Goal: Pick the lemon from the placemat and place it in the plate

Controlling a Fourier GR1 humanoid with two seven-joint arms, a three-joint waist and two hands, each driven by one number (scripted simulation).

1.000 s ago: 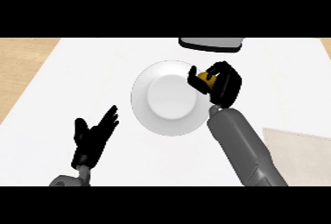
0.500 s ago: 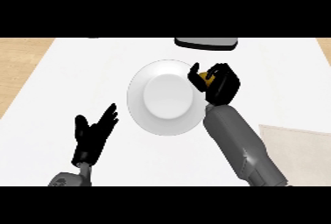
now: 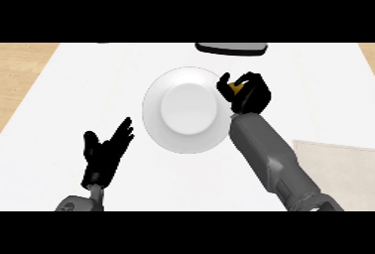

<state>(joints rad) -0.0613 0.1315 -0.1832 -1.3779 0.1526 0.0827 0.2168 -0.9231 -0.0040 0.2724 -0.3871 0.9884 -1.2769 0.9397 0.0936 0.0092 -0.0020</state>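
No readable text, no labels, no brands, no numbers — nothing legible anywhere

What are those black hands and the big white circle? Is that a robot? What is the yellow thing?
Yes, it is a robot. The picture is taken from its head, looking down at a white counter, so you only see its grey arms and black hands. The white circle is a plate. The right hand is curled round a small yellow lemon and holds it at the plate's right edge; the lemon is not in the plate yet. The left hand is open with fingers up, resting at the lower left. The pale cloth at the lower right is a placemat. A dark thing sits at the top; I cannot tell what it is.
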